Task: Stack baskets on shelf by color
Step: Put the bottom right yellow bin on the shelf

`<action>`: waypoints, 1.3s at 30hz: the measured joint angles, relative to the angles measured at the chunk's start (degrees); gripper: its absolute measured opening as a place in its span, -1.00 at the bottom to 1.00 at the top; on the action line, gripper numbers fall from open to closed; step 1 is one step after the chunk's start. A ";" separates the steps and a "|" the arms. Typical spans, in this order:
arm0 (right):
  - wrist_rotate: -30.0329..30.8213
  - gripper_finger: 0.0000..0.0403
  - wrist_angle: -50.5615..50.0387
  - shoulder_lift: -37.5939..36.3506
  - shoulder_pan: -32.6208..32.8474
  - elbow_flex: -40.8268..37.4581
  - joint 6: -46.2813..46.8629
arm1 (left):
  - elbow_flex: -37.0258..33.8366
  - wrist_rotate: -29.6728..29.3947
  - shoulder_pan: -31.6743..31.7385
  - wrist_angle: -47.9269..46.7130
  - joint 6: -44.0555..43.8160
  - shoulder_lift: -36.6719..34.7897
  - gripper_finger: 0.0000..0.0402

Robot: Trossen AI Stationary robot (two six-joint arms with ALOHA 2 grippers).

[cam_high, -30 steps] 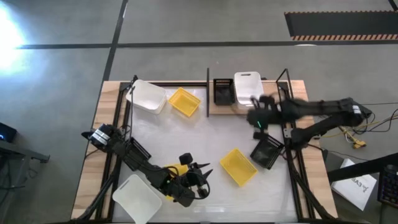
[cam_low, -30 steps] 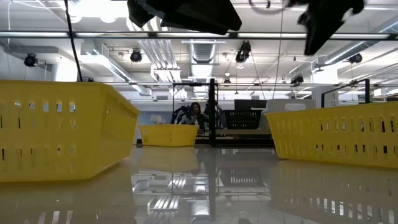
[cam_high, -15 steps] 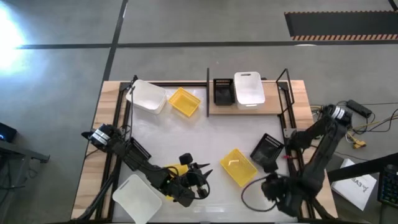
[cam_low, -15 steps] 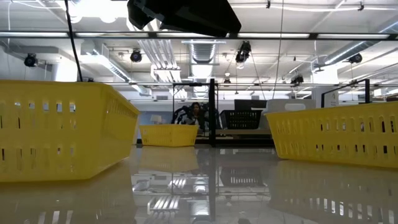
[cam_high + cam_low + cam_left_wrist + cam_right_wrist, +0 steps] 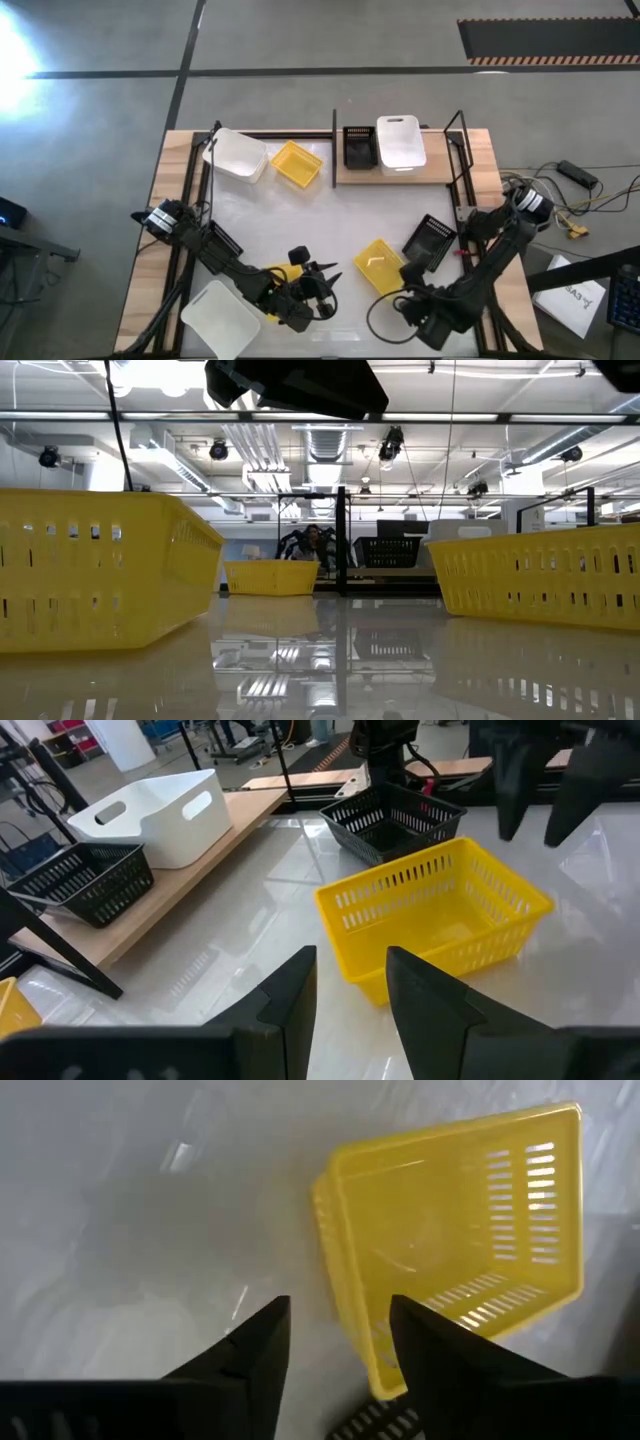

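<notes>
The pale wood shelf [image 5: 440, 172] at the far edge carries a black basket [image 5: 358, 148] and a white basket [image 5: 400, 143]. On the table stand a white basket [image 5: 235, 153], a yellow basket [image 5: 297, 163], a second yellow basket [image 5: 383, 267], a black basket [image 5: 430, 242] and a white basket [image 5: 225, 318] near the left corner. A third yellow basket [image 5: 278, 273] lies partly under my left arm. My left gripper [image 5: 350, 985] is open near the near edge, facing the middle yellow basket [image 5: 435, 915]. My right gripper [image 5: 340, 1335] is open above that basket's [image 5: 460, 1250] near corner, touching nothing.
Black metal rods [image 5: 460, 160] rise at the shelf ends, and a black frame runs along the table's left side [image 5: 190, 230] and right side [image 5: 470, 250]. Cables [image 5: 575, 200] lie right of the table. Bare tabletop [image 5: 330, 220] lies between the shelf and the middle yellow basket.
My right arm has swung away from the shelf's white basket toward the near edge, then shifted slightly left, ending above the near corner of the middle yellow basket. The baskets have stayed where they were.
</notes>
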 joint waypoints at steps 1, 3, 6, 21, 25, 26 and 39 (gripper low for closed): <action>0.01 -0.16 0.44 0.29 -0.54 -0.15 -0.87 | -0.01 0.00 0.00 0.07 -0.02 0.00 -0.47; 0.01 -0.16 1.26 0.83 -1.57 -0.44 -2.83 | -0.06 0.03 0.00 0.27 -0.02 0.00 -0.47; -0.09 -0.21 3.28 0.80 -2.75 -1.71 -4.89 | -0.06 0.44 0.00 1.06 -0.02 0.00 -0.47; -3.63 -0.77 12.69 -0.49 -4.64 -10.61 -6.14 | -0.08 0.98 0.00 1.07 0.02 0.00 -0.47; -3.65 -0.94 12.79 -0.49 -4.43 -7.81 -6.17 | -0.08 0.98 0.00 1.07 0.04 0.00 -0.47; -3.63 -0.95 12.68 -0.49 -4.30 -6.73 -6.30 | -0.08 0.98 0.00 1.07 0.04 0.00 -0.47; 7.74 -0.96 -11.42 -5.13 -4.12 10.36 -5.00 | -0.10 1.20 -0.02 1.07 0.04 0.00 -0.47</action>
